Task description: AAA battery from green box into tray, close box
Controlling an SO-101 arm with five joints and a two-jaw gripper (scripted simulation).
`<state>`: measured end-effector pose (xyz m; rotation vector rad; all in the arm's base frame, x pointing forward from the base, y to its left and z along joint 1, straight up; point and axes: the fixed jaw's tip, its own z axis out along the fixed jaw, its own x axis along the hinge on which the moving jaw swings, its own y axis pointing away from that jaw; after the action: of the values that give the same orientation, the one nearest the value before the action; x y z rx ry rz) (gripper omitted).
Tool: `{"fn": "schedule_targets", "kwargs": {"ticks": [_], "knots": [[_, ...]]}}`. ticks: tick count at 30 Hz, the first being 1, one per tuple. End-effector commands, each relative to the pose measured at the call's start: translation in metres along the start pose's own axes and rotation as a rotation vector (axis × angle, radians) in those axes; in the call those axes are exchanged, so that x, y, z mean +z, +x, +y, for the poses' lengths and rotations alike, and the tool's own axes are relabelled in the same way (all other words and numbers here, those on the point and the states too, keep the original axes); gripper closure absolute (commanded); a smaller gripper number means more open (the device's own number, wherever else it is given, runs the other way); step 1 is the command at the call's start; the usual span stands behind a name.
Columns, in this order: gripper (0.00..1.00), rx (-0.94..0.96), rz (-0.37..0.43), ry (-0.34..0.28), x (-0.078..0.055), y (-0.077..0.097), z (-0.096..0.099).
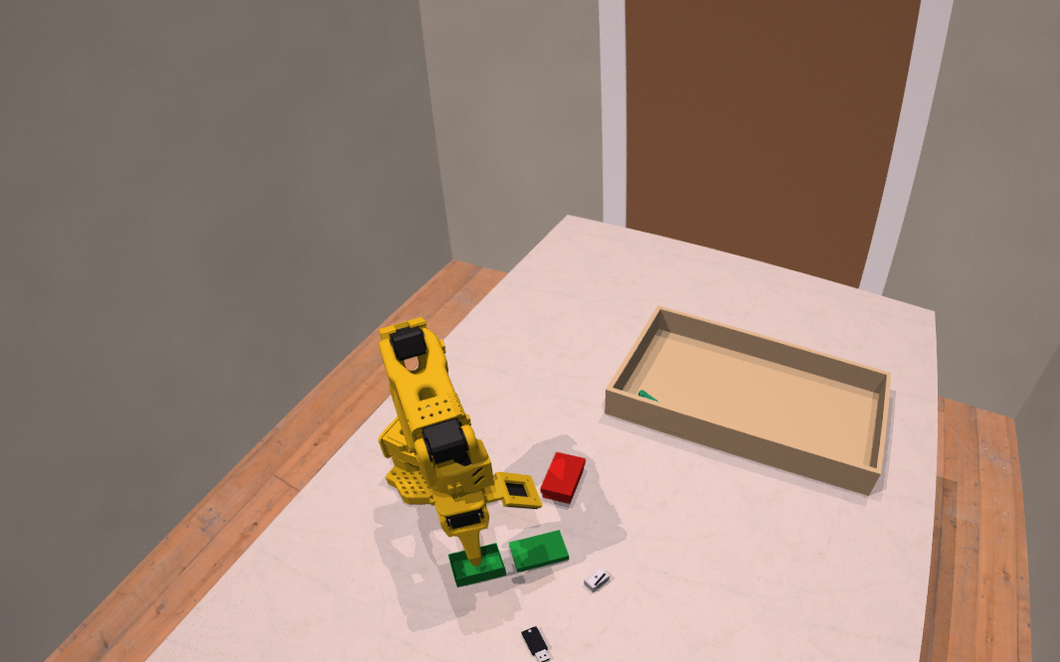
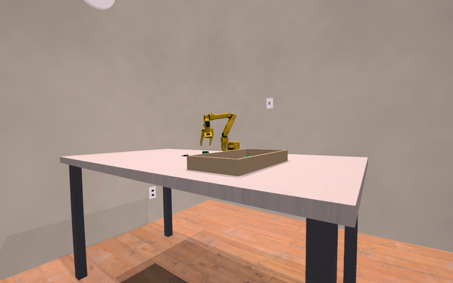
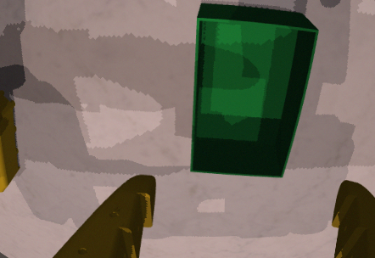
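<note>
Grey-beige walls (image 2: pixel 326 70) enclose a room with an orange plank floor (image 2: pixel 242 246). A pale-topped table (image 2: pixel 309 182) stands on dark legs (image 2: pixel 77 218). A brown door (image 1: pixel 764 123) has white trim; white outlets (image 2: pixel 269 103) dot the wall.

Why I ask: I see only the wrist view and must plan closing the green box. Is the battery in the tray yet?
Observer: A small green thing lies in the tray, in the corner nearest the arm. It is too small to confirm that it is the battery.
Operator: Anything else in there?
Observer: The top view shows nothing else inside the tray.
Operator: How high am I above the base?
Observer: In the exterior view the gripper hangs open above the table, clear of it and holding nothing. The green base is barely visible from there, so I cannot judge the gap to it.
</note>
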<state>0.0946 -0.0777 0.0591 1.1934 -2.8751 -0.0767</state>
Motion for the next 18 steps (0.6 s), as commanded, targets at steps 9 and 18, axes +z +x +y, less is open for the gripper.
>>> {"fn": "schedule_targets", "kwargs": {"ticks": [9,18], "knots": [[0.71,0.001,-0.007,0.056,-0.0146,0.0000,-0.0112],[0.71,0.001,-0.007,0.056,-0.0150,-0.0001,-0.0115]]}}
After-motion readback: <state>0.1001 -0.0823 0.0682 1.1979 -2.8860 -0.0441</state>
